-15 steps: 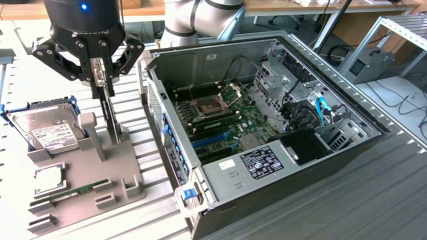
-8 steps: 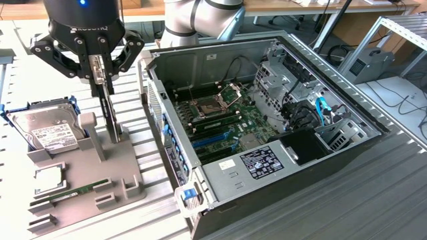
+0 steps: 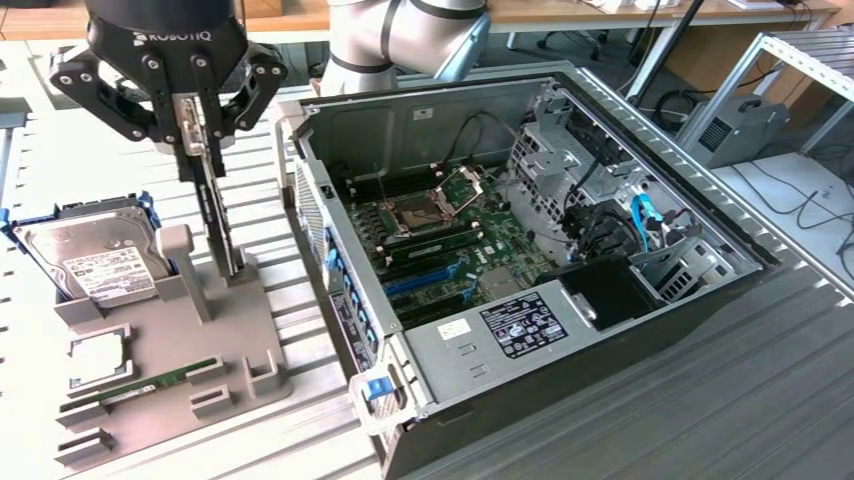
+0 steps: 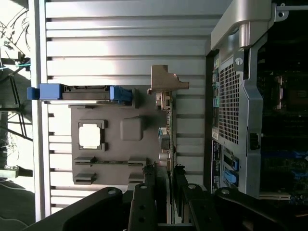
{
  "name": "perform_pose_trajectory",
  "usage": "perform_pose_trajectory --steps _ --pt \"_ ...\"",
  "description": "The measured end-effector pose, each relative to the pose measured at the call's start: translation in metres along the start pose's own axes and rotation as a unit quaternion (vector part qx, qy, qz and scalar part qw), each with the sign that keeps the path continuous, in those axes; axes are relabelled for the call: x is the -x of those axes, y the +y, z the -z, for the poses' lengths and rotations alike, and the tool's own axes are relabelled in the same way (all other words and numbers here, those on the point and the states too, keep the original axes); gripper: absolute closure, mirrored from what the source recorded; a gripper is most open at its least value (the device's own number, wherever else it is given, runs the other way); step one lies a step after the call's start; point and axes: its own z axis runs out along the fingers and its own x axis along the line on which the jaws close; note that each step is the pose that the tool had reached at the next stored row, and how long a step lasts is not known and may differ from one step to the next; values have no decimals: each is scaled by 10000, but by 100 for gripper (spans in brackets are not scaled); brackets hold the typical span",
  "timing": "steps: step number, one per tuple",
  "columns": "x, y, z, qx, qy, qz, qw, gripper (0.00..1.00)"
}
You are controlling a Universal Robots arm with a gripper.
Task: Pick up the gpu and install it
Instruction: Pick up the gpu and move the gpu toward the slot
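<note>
"ROBOTIQ" on the pincer (image 3: 198, 140)

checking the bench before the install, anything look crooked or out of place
Nothing stands out. The gpu stands upright on edge at the grey fixture with the gripper on its top; the hard drive and memory stick sit in their slots.

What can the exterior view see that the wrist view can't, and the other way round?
Exterior view: the white label on the hard drive and blue cables. Wrist view: the case's rear grille face-on. Both: the tool closed on the upright gpu, the grey tray and the hard drive.
</note>
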Motion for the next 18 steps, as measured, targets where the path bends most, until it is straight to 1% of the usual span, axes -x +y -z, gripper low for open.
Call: perform_pose_trajectory --steps 1,4,5,8,18 --pt "-3 1 65 0 0 0 10000 73" --pt "-9 3 188 0 0 0 10000 73" --pt "-9 3 194 0 0 0 10000 73" --pt "90 1 199 0 0 0 10000 73" --pt "181 1 203 0 0 0 10000 73"
